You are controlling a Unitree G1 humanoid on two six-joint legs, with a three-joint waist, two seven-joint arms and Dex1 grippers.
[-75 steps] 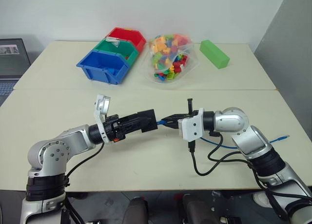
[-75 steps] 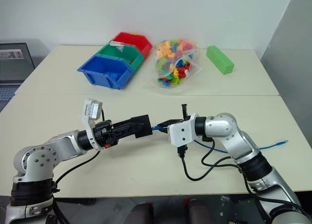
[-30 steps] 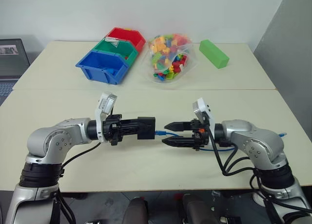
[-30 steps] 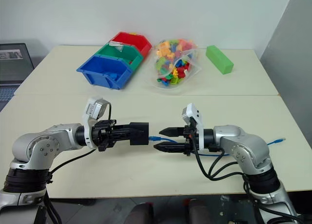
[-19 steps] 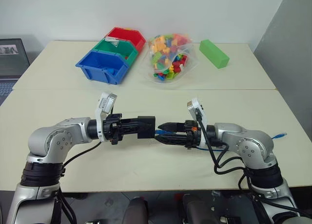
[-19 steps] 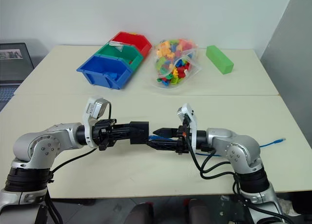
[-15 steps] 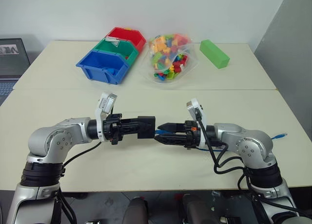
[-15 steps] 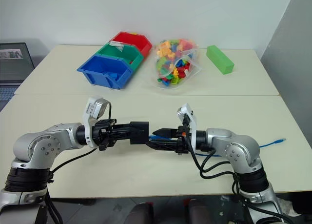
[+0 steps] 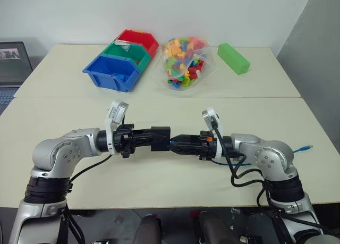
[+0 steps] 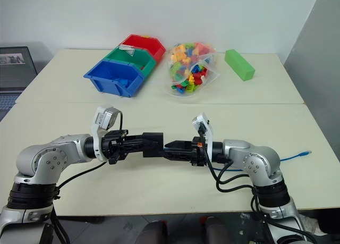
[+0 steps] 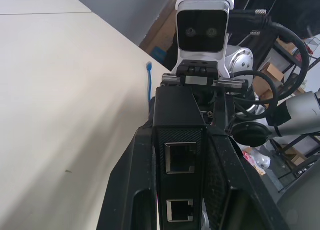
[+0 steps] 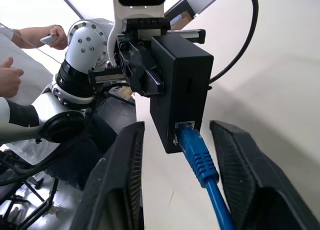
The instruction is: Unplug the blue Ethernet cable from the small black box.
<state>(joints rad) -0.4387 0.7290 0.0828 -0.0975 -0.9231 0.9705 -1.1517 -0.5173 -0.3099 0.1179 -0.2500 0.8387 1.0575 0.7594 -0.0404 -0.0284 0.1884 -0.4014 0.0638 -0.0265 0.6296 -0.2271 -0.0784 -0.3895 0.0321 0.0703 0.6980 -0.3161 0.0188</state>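
My left gripper [image 9: 139, 139] is clamped tight on the box [image 9: 160, 138], held off the table [image 9: 159, 175] with two empty ports facing its wrist camera. The cable [image 12: 197, 155] is plugged into the box's far side, its plug between my right gripper's [image 9: 183, 145] fingers [image 12: 240, 180]. In the right wrist view those fingers stand either side of the plug with a gap; from the head views I cannot tell whether they touch it. The cable's run is hidden behind my right arm; its free end [image 9: 305, 147] lies beyond. Farther off sit bins [image 9: 122, 60], a bag of bricks [image 9: 183, 63] and a green block [image 9: 233, 58]. A person's hands [image 12: 10, 74] show, cut off at the edge.
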